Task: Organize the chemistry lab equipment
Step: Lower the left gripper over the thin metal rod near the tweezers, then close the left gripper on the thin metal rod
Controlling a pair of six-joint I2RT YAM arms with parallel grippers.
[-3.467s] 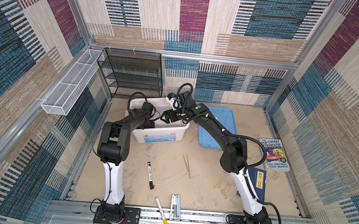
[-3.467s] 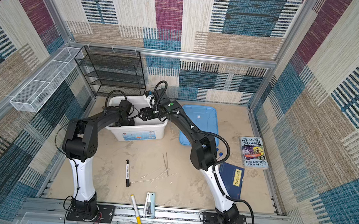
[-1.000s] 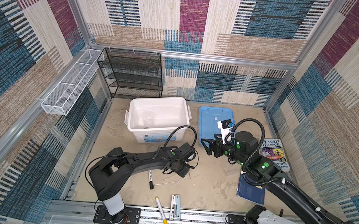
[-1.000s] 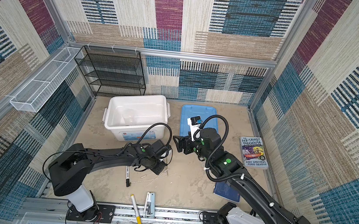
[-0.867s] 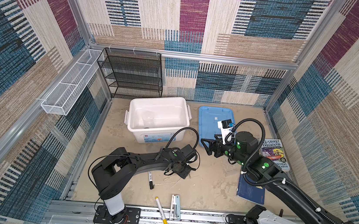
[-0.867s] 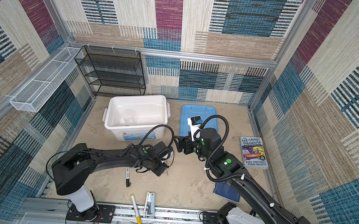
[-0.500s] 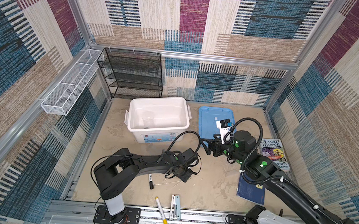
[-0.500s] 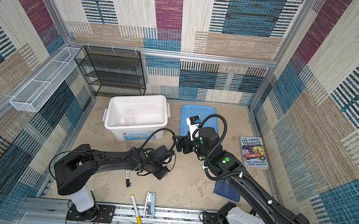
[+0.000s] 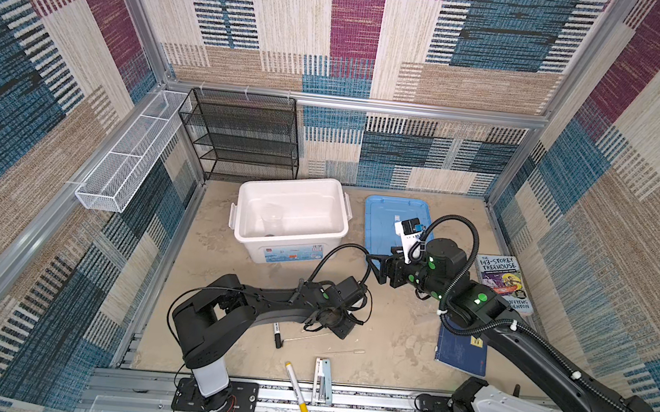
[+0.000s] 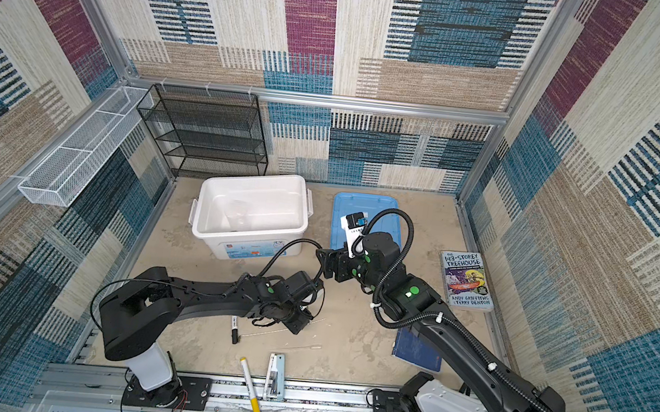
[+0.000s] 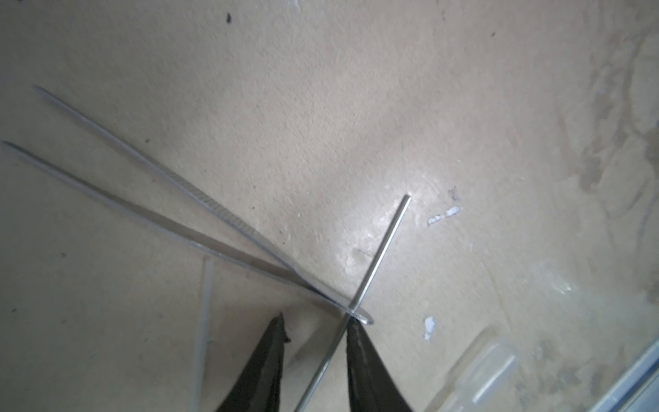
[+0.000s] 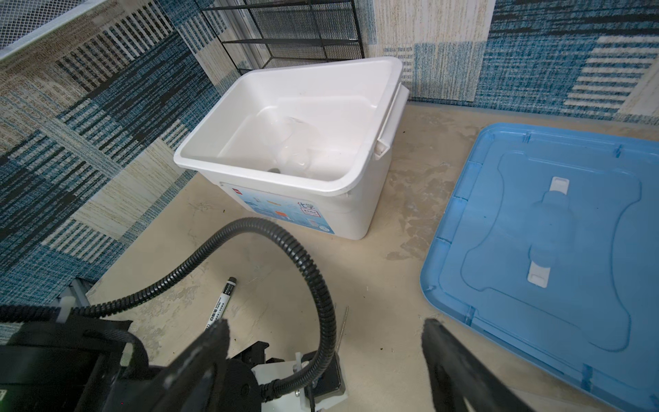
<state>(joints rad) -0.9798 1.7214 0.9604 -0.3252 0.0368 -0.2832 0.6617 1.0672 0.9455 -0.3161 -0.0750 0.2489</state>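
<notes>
Metal tweezers [image 11: 299, 280] lie flat on the sandy floor, arms spread apart, and a thin rod [image 11: 381, 249] crosses their joined end. This rod runs on between the two fingers of the left gripper [image 11: 315, 323], closer to one of them. The fingers stand partly apart with floor showing between the tips; no grip on the rod or tweezers is visible, though one tip sits just beside the tweezers' joined end. A second thin clear rod [image 11: 206, 321] lies on the floor near the other finger. In both top views the left gripper hangs low over the middle of the floor, with a black marker pen [image 9: 276, 333] just beside it and a yellow-tipped marker pen [image 9: 296, 391] at the front rail. The clear plastic beaker [image 12: 292, 142] sits inside the white bin [image 9: 245, 202] at the back. A blue lid [image 12: 535, 214] lies flat beside the bin. The right gripper [image 12: 325, 324] hovers between bin and lid, fingers spread wide, holding nothing. An illustrated book [image 9: 503, 288] and a blue book [image 9: 461, 350] lie at the right.
</notes>
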